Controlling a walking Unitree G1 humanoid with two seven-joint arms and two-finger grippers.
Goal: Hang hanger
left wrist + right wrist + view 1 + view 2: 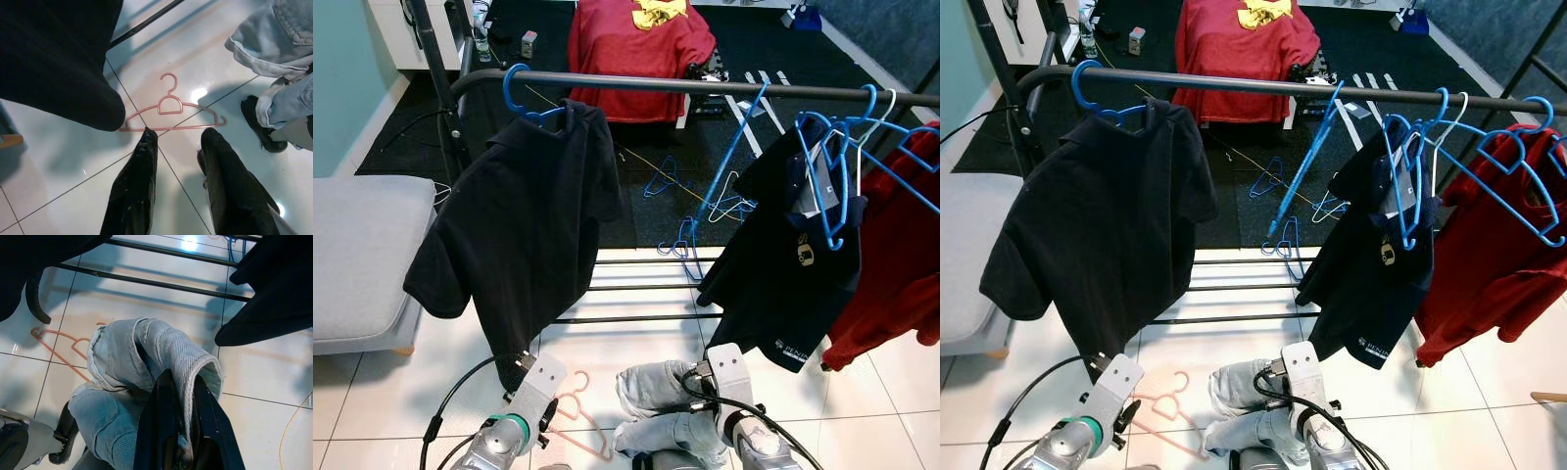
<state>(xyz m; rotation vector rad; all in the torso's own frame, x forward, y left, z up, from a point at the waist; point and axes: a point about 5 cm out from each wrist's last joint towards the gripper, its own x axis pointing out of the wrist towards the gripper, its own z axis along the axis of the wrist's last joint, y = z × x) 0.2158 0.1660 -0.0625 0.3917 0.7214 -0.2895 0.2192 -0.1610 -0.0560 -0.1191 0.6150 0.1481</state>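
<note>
A pink hanger point(171, 105) lies flat on the white tile floor, below the hem of a black shirt point(524, 225). My left gripper point(178, 134) hovers high above the floor, open, its fingertips point(149, 134) far above the hanger's straight bar. My right gripper point(181, 391) is shut on a fold of light-blue jeans point(122, 362), held low beside the pink hanger point(578, 416). The dark clothes rail point(685, 86) runs across above both arms.
The rail carries the black shirt on a blue hanger at left, and several blue hangers point(832, 157), a black polo point(783, 264) and a red shirt point(891, 264) at right. The rack's low bars point(636, 289) cross the floor. A grey cushion point(362, 255) sits at left.
</note>
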